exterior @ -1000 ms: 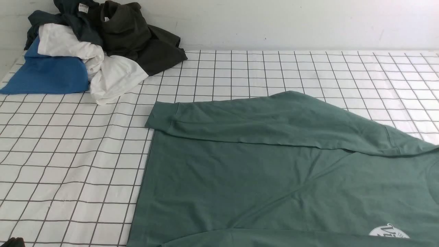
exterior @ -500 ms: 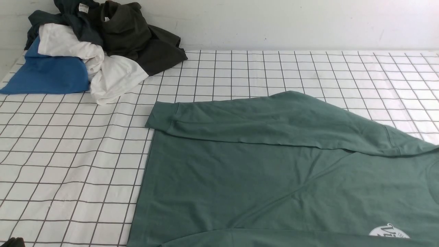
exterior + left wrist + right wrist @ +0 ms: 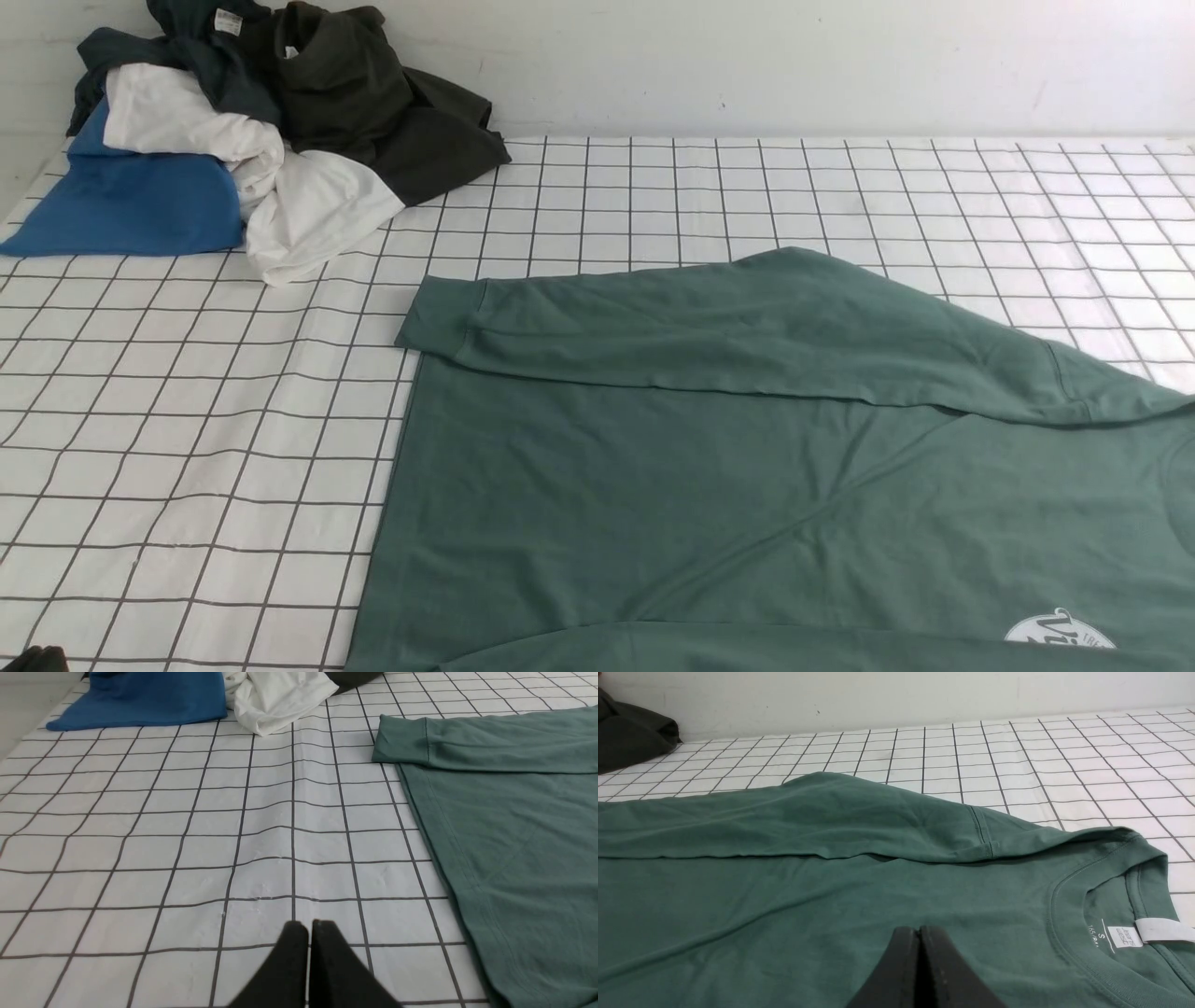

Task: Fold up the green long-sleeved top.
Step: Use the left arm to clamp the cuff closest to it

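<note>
green top (image 3: 747,485) flat, sleeve (image 3: 709,327) folded across

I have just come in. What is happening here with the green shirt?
A two-arm robot is set to fold the green top, which lies spread on the checked table. One sleeve lies folded across the body. Neither gripper holds anything: the left gripper is shut over bare table beside the top's hem, and the right gripper is shut over the chest, near the collar. A pile of other clothes sits in the far left corner.
</note>
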